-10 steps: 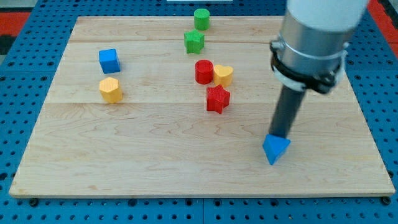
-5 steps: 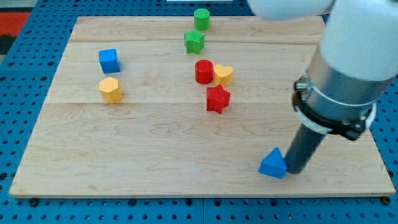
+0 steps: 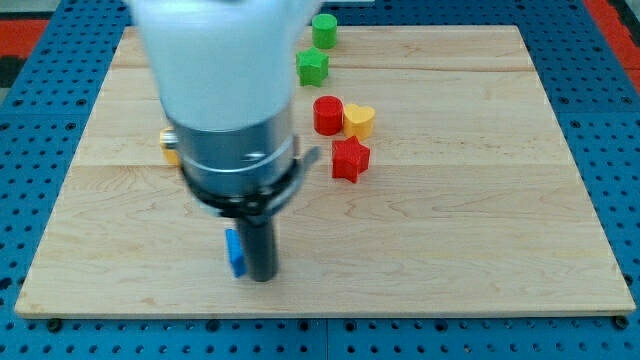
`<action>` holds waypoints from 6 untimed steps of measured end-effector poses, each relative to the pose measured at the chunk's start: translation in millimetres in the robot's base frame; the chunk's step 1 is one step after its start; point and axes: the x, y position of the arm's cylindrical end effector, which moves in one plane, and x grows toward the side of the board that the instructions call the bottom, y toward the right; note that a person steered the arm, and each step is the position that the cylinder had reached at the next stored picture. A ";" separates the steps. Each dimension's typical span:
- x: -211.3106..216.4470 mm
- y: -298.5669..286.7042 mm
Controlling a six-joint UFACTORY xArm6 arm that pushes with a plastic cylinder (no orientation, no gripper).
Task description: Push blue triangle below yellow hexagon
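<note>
Blue triangle (image 3: 234,252): near the view's bottom edge of the board, left of centre, mostly hidden behind my rod; only a blue sliver shows, shape not readable here
My tip (image 3: 263,278): a bare rod end with nothing to spread or pinch, down on the wood, touching the blue sliver's right side
Board (image 3: 450,250): light wood; wide bare room to the view's right of my tip, a thin strip of wood between my tip and the bottom edge
Yellow hexagon (image 3: 170,150): only a yellow edge peeks out at the left of my arm; the rest is covered
Red star (image 3: 350,159): one, right of my arm at mid-board
Red cylinder (image 3: 328,115): one, touching the yellow heart (image 3: 360,120)
Green blocks: two at the top, a star-like one (image 3: 312,67) and a cylinder (image 3: 324,30)
Count seen: two red, two green, two yellow, one blue
</note>
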 end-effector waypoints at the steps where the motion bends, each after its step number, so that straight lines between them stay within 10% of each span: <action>1: -0.7 -38.6; 6: -81.0 -51.1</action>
